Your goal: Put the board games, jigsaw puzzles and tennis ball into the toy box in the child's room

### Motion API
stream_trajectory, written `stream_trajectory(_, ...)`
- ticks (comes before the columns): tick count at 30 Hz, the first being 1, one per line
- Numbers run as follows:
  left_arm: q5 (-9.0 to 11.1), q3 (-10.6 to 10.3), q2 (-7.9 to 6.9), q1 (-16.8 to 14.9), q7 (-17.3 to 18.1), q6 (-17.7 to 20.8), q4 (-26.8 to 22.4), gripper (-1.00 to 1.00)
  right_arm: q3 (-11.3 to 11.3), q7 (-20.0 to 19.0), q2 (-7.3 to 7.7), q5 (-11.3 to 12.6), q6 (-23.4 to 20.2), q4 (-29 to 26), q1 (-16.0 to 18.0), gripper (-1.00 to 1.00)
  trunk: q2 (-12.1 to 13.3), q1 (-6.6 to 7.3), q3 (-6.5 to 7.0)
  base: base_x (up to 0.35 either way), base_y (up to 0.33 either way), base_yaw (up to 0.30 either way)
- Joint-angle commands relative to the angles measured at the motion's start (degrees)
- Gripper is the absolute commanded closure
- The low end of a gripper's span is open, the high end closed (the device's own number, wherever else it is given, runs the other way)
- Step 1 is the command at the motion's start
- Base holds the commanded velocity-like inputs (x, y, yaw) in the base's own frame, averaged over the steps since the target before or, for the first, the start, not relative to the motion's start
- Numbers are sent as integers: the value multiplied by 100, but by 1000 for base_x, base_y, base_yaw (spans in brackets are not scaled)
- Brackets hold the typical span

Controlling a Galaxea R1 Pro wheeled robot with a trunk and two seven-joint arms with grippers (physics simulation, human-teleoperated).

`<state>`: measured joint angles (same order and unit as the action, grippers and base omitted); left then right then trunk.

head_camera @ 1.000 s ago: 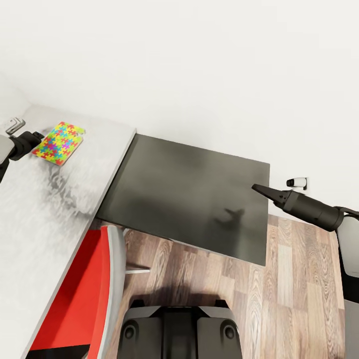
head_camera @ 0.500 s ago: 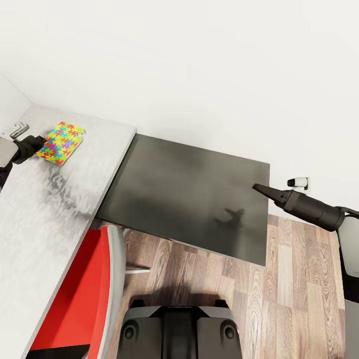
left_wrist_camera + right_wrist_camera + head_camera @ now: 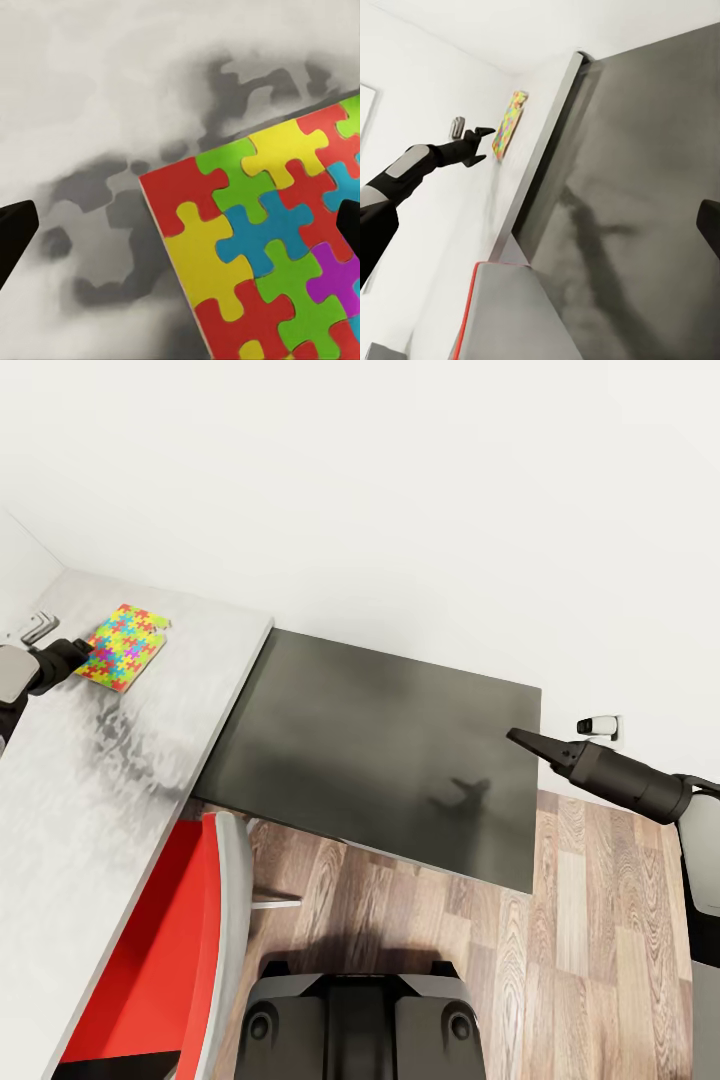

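One jigsaw puzzle (image 3: pixel 123 646), a thin square of bright interlocking pieces, lies flat near the far end of the table (image 3: pixel 90 780). My left gripper (image 3: pixel 82 653) hovers at its near-left edge, open. In the left wrist view the puzzle (image 3: pixel 270 247) spreads under the gap, and the dark fingertips (image 3: pixel 15 229) stand wide apart with nothing held. The right wrist view shows the left gripper (image 3: pixel 484 136) just beside the puzzle (image 3: pixel 510 124). My right gripper (image 3: pixel 522 738) hangs open over the far right corner of the dark cabinet, holding nothing.
A lower dark-topped cabinet (image 3: pixel 380 750) adjoins the table's right side against the white wall. A red chair with a grey rim (image 3: pixel 170 950) stands at the table's near edge. Wood floor (image 3: pixel 560 960) lies in front.
My left gripper has moved right, up to the puzzle's edge. The right arm has stayed still.
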<state>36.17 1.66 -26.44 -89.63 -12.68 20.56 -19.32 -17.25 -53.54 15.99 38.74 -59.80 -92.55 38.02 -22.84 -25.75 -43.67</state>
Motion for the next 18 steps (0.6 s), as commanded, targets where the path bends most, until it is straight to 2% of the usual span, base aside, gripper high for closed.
stream_trajectory(1, 43, 17, 1, 1, -32, 28, -11, -100, -5, -29, 1, -19, -20, 0, 4, -100, -9, -3, -6, 0, 0, -6)
stream_trajectory(5, 46, 17, 0, 5, -33, 21, -11, -100, -6, -30, 1, -14, -20, 0, 4, -100, -9, -3, -6, 0, 0, -85)
stream_trajectory(13, 48, 18, -1, 7, -33, 19, -10, -100, -13, -29, 2, -1, -20, 0, 4, -100, -9, -3, -6, 0, 0, -216)
stream_trajectory(18, 48, 18, 3, 7, -33, 18, -10, -100, -18, -28, 6, 6, -20, 0, 4, -100, -9, -3, -6, 0, 0, -138)
